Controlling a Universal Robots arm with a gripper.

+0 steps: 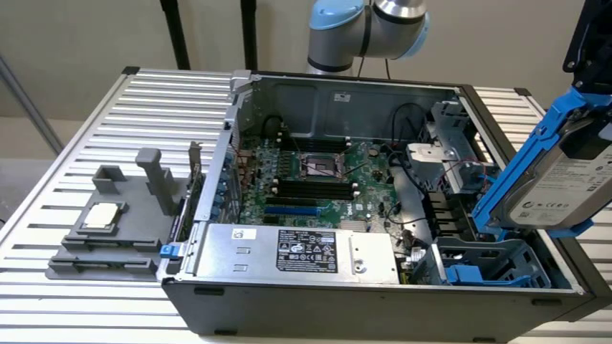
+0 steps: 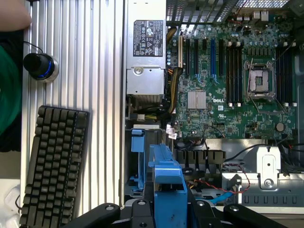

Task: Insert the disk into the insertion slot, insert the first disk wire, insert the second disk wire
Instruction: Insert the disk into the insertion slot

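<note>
My gripper [image 1: 585, 147] is shut on the disk [image 1: 560, 190], a silver-grey drive with a white label in a bright blue carrier. It hangs steeply tilted at the exterior view's right, above the front right corner of the open computer case. Just below it sits the insertion slot [image 1: 492, 261], a grey-blue ribbed cage with blue clips, and the disk's low end is close above its rim. In the wrist view the blue carrier [image 2: 166, 173] stands edge-on between my black fingers [image 2: 140, 211], over the slot [image 2: 136, 161]. Thin red and blue wires [image 2: 216, 187] lie beside it.
A silver power supply box [image 1: 297, 251] lies along the case front, with the green motherboard [image 1: 316, 179] behind it. A grey fixture [image 1: 105, 222] stands on the slatted table at the exterior view's left. A keyboard [image 2: 52, 166], a round knob [image 2: 40, 66] and a green sleeve [image 2: 7, 85] show beside the case.
</note>
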